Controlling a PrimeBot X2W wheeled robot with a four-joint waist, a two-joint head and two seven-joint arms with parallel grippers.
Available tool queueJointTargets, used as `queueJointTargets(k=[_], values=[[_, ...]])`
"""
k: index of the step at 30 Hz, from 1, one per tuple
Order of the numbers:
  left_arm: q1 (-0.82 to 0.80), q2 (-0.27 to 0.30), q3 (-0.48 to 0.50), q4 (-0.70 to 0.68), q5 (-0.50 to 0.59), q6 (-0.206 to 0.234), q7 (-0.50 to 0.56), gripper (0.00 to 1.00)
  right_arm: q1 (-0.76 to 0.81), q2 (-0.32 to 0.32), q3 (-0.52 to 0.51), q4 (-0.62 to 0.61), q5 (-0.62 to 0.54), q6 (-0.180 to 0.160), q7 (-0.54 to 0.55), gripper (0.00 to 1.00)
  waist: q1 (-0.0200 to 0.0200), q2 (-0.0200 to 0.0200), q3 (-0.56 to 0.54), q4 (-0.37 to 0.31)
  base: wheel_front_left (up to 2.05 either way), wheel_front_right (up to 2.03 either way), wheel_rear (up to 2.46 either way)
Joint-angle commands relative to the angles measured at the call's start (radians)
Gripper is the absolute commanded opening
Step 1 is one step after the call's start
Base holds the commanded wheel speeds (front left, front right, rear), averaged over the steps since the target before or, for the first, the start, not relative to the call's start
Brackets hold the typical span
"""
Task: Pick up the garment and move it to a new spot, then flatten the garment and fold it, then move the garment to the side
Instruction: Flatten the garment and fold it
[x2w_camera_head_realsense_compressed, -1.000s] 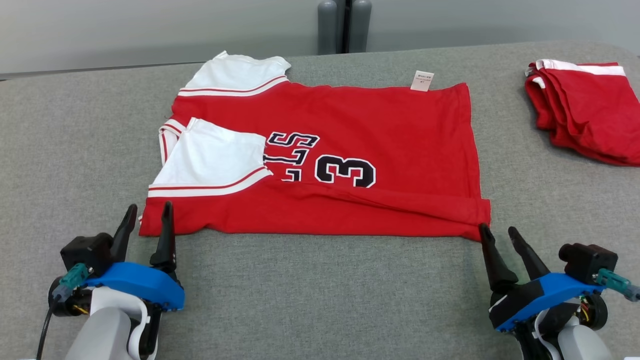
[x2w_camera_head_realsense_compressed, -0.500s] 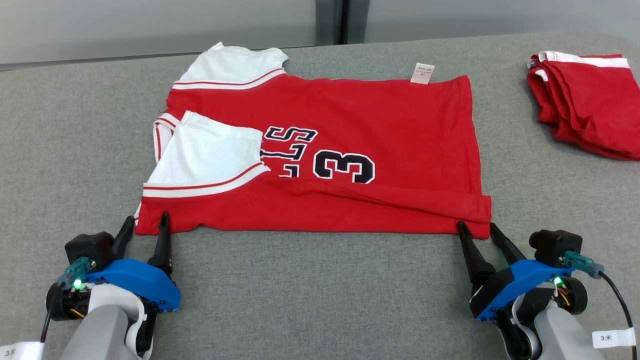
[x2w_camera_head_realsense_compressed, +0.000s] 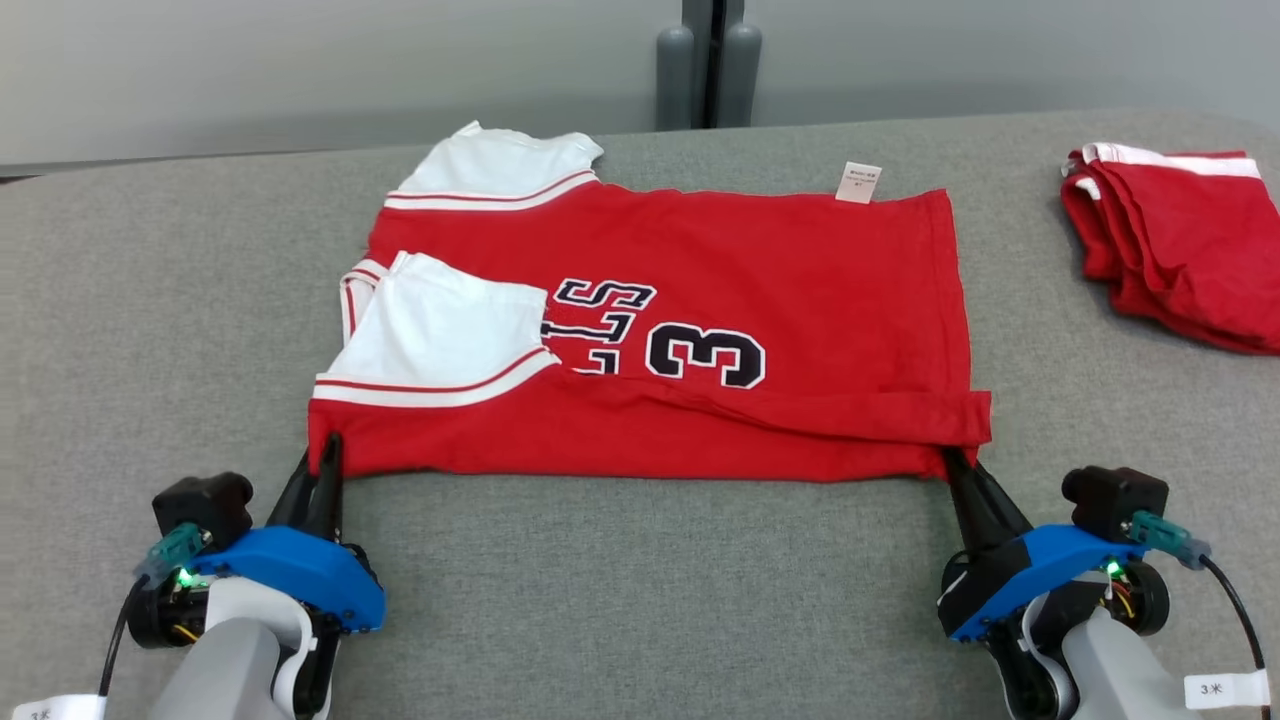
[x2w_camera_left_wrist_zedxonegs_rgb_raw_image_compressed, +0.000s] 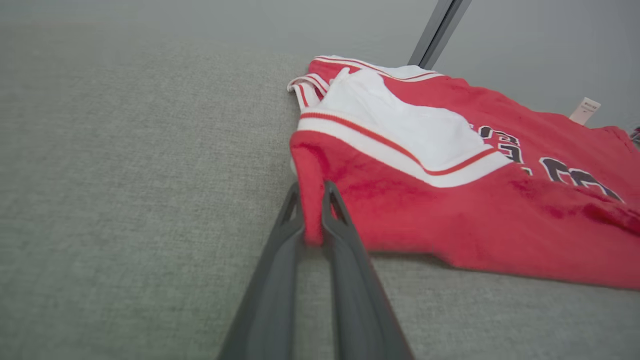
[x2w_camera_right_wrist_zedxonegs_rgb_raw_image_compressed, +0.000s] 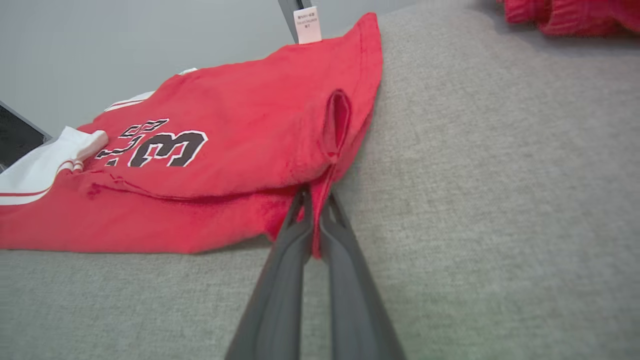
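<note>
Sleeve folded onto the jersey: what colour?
On the jersey, the sleeve is white with a red stripe near its hem; clearest in left wrist view.

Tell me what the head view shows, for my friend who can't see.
A red jersey with white sleeves and a black 3 lies partly folded on a grey fabric surface. The left end effector and right end effector are shut on its two near corners. Another folded red garment sits at the far right.

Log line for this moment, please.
left tool: shut on jersey near-left corner | right tool: shut on near-right corner | jersey: flat, partly folded
</note>
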Motion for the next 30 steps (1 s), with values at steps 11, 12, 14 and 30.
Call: queueJointTargets(k=[11, 12, 14, 30], values=[[0.252, -0.013, 0.045, -0.228, 0.019, 0.031, -0.008, 0.00, 0.227, -0.038, -0.037, -0.182, 0.028, 0.001, 0.038, 0.00, 0.0000, 0.0000, -0.102, 0.054, 0.00, 0.00, 0.00], [0.277, -0.016, 0.051, -0.250, 0.021, 0.038, -0.008, 0.00, 0.251, -0.037, -0.044, -0.205, 0.025, 0.001, 0.050, 0.00, 0.0000, 0.0000, -0.106, 0.058, 0.00, 0.00, 0.00], [0.330, -0.016, 0.057, -0.293, 0.027, 0.054, -0.009, 0.00, 0.305, -0.034, -0.064, -0.256, 0.020, 0.001, 0.078, 0.00, 0.0000, 0.0000, -0.116, 0.067, 0.00, 0.00, 0.00], [0.463, -0.033, 0.032, -0.439, 0.034, 0.112, 0.013, 1.00, 0.461, 0.026, -0.173, -0.421, -0.051, 0.001, 0.225, 1.00, 0.0000, 0.0000, -0.121, 0.080, 0.00, 0.00, 0.00]])
